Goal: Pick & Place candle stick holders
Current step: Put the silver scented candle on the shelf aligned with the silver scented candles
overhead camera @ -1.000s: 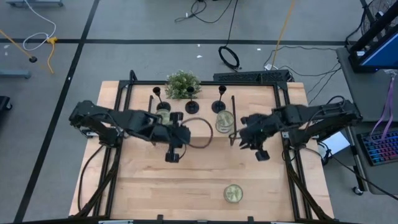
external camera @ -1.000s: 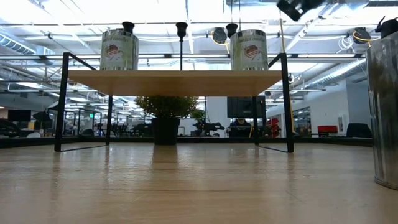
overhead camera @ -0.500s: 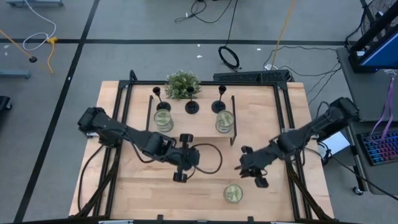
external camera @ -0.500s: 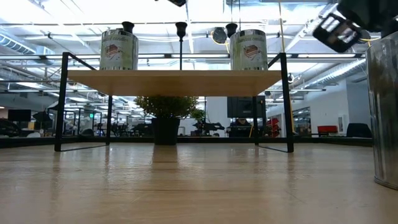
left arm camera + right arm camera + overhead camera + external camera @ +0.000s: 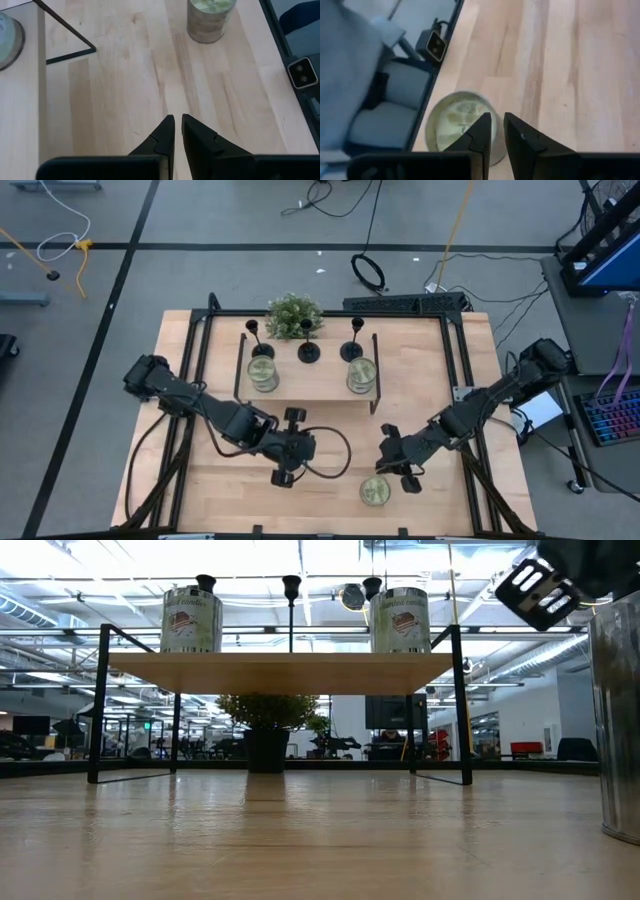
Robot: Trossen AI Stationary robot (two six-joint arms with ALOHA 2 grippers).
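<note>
Candle stick holders on the far shelf, both grippers well above the near table

The three matte-black candle stick holders [image 5: 308, 340] are seen only small, upright on the wooden shelf [image 5: 310, 380]. The left gripper [image 5: 177, 131] and right gripper [image 5: 497, 131] are held nearly pressed together, empty; a round tin [image 5: 460, 126] is partly hidden behind the right fingers.

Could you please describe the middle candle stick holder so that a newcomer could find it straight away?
On the wooden table stands a raised shelf with three black candle stick holders along its far edge. The middle candle stick holder stands directly in front of the bushy green plant, between the two tins; its neighbours stand near the shelf's corners.
</note>
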